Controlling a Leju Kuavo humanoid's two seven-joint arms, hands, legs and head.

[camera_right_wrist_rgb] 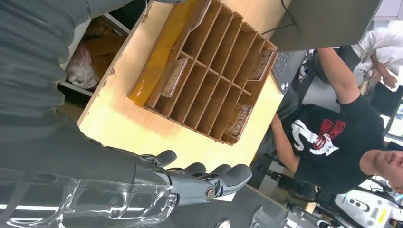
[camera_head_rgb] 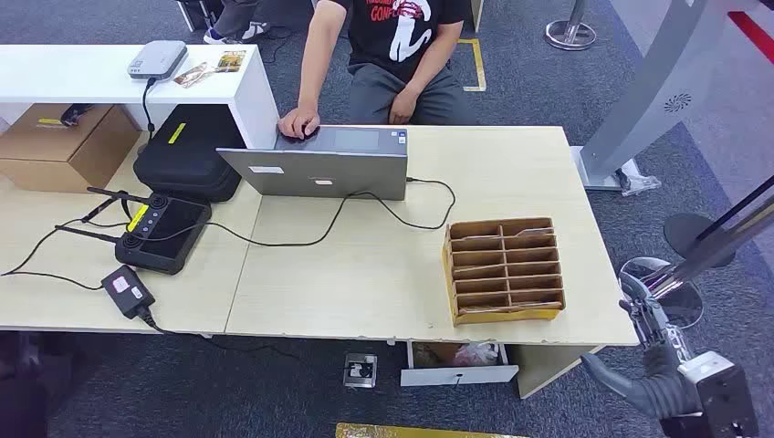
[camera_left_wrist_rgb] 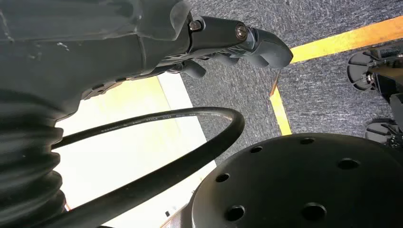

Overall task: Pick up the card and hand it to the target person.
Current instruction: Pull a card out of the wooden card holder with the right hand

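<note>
The robot's right hand (camera_right_wrist_rgb: pixel 190 183), empty with fingers loosely extended, hangs off the table's (camera_head_rgb: pixel 365 292) front right corner, yet to reach the wooden rack (camera_head_rgb: pixel 503 270) apparently holding cards (camera_right_wrist_rgb: pixel 173 78); left hand (camera_left_wrist_rgb: pixel 228 42) unclear.

Slotted organizer (camera_head_rgb: pixel 504 270) on surface (camera_head_rgb: pixel 383 283), near front right edge. Cards (camera_right_wrist_rgb: pixel 172 77) in several organizer slots. Laptop (camera_head_rgb: pixel 315 164) behind and left of organizer, at far edge, person (camera_head_rgb: pixel 392 55) seated behind it. Controller (camera_head_rgb: pixel 162 234) left of laptop, power brick (camera_head_rgb: pixel 127 292) in front of controller. Right hand (camera_head_rgb: pixel 653 319) off surface's right front corner, near organizer, apart from it.
</note>
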